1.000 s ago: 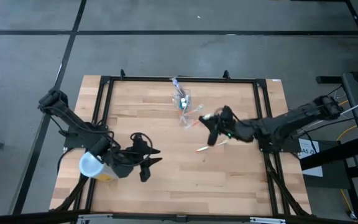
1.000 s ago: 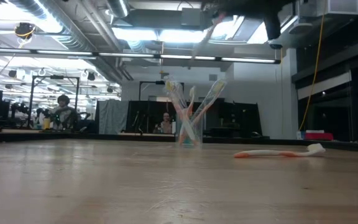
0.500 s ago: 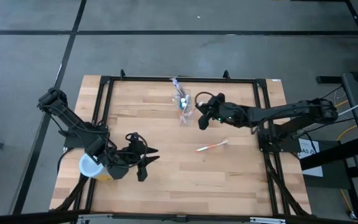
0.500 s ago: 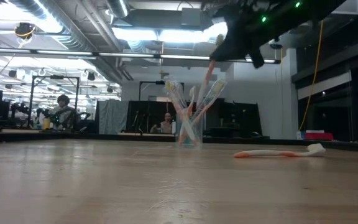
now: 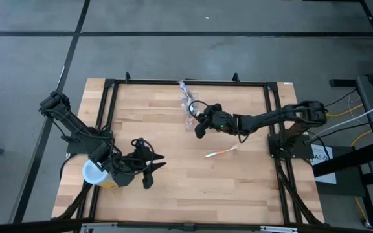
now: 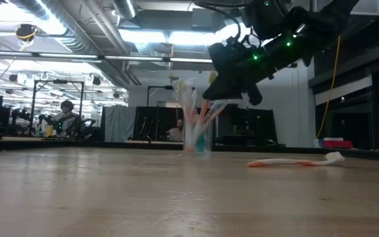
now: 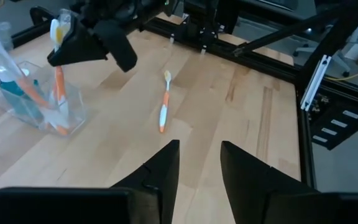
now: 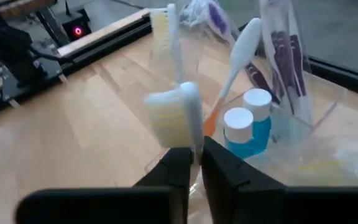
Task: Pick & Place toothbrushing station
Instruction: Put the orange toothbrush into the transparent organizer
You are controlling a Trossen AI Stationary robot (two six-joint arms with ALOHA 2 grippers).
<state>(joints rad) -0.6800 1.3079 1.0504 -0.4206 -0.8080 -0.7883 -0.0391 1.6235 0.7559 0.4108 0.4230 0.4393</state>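
One brush [image 8: 178, 118] stands clenched, bristles up, in the right end effector [image 5: 200, 129] just beside the holder [image 5: 189, 111]; left end effector [image 5: 149, 169], half-parted, idles far off.

no readable text, labels, brands or numbers except on the white sign at the right edge of the high view

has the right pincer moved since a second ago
Yes. In the high view the right pincer has travelled from near the loose toothbrush towards the clear holder, now beside it.
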